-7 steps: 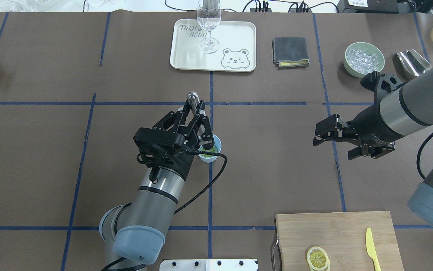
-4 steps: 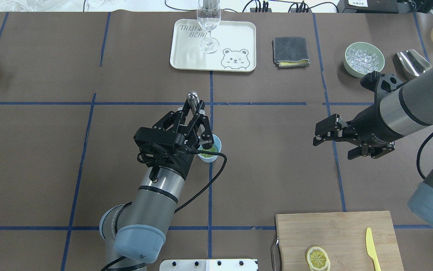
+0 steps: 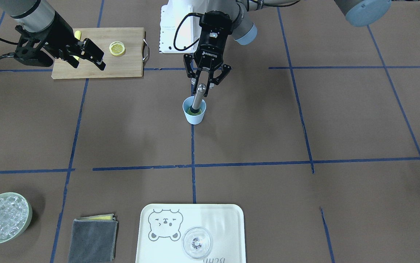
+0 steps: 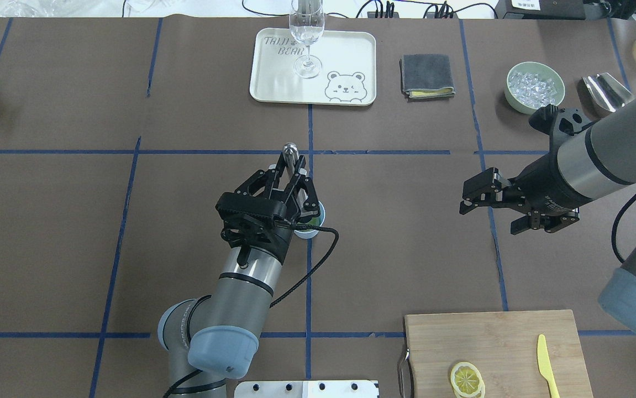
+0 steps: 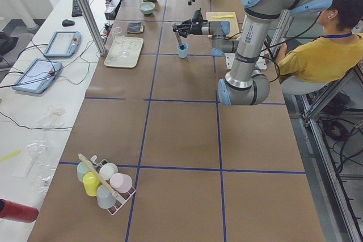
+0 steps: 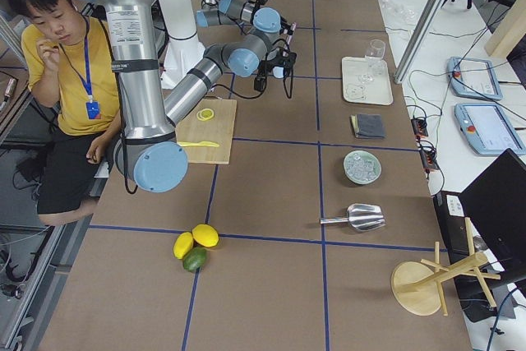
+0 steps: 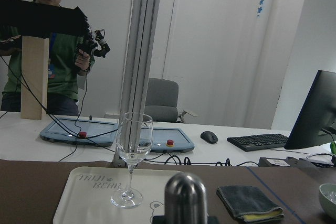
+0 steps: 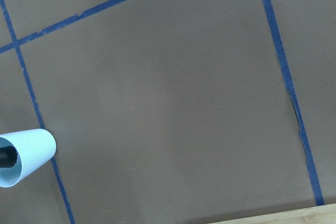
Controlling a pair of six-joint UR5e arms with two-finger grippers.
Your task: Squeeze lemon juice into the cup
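The light blue cup (image 3: 194,114) stands at the table's middle, and in the overhead view (image 4: 312,231) it is mostly under my left gripper. A steel muddler (image 3: 198,96) stands tilted in it, its dark end on greenish-yellow matter. My left gripper (image 3: 203,87) is shut on the muddler's upper shaft (image 4: 292,157). The thick lemon piece is not in view as such. My right gripper (image 4: 489,215) is open and empty, far to the right of the cup. The right wrist view shows the cup (image 8: 26,156) at its left edge.
A wooden cutting board (image 4: 494,340) at the near right holds a thin lemon slice (image 4: 467,379) and a yellow knife (image 4: 543,359). At the back are a tray (image 4: 273,83) with a clear glass (image 4: 306,33), a grey cloth (image 4: 427,76), a green bowl of ice (image 4: 535,87) and a metal scoop (image 4: 605,91).
My left arm has moved down a little, and the muddler's top has moved with it. The cup is now more hidden under the gripper. The right arm has not moved.
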